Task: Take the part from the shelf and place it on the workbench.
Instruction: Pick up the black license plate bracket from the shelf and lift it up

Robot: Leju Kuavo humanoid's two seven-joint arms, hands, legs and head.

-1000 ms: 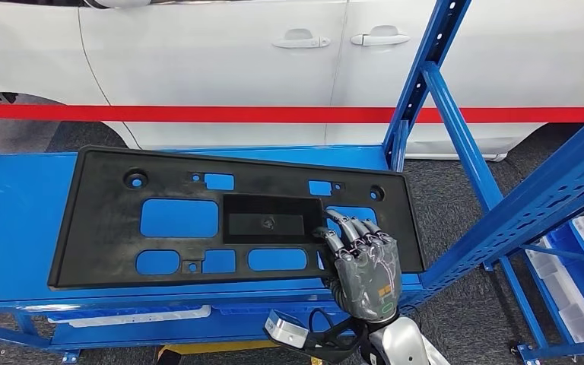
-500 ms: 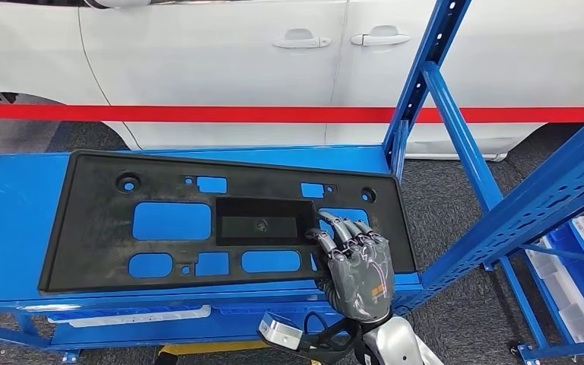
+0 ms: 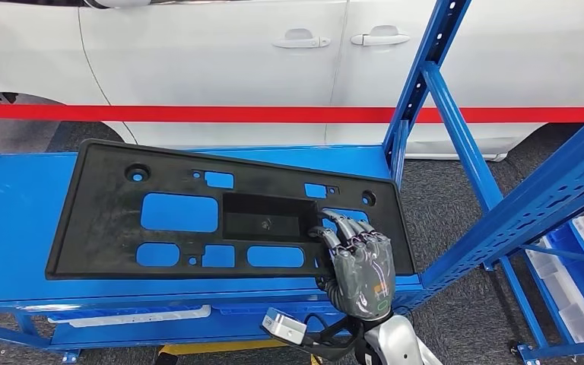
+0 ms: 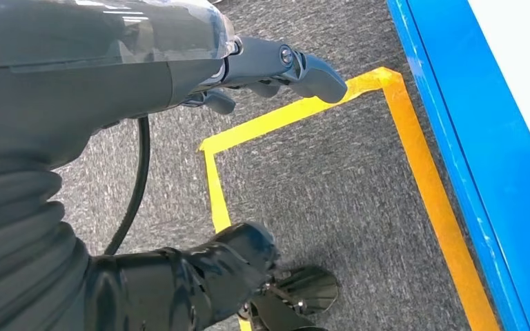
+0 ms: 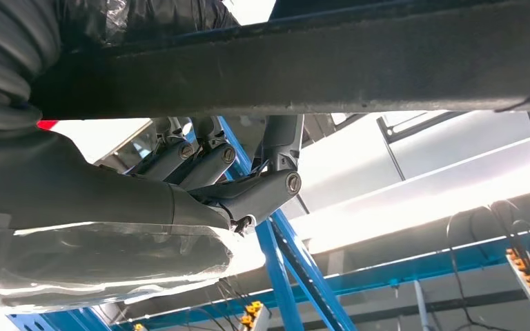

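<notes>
Because the part (image 3: 122, 220) is a long, flat black panel pierced with cut-outs, you should expect it to be fairly light and stiff along its short side, but liable to sag or twist along its length when carried by one end. It is held up above the blue shelf (image 3: 7, 220), its left end tipped up, in front of the white car (image 3: 220, 68).

Your right hand (image 3: 357, 266) is at the part's near right corner, fingers hooked through a cut-out and curled over the edge. The right wrist view shows the fingers (image 5: 207, 165) wrapped up around the dark rim, so I judge it has hold of the part.

The plastic looks matt, not slippery, yet one-handed at the corner it will lever hard against the fingers. Your left hand (image 4: 276, 62) hangs by the floor with nothing in it, fingers loosely apart; a second hold at the part's left end would steady it.
</notes>
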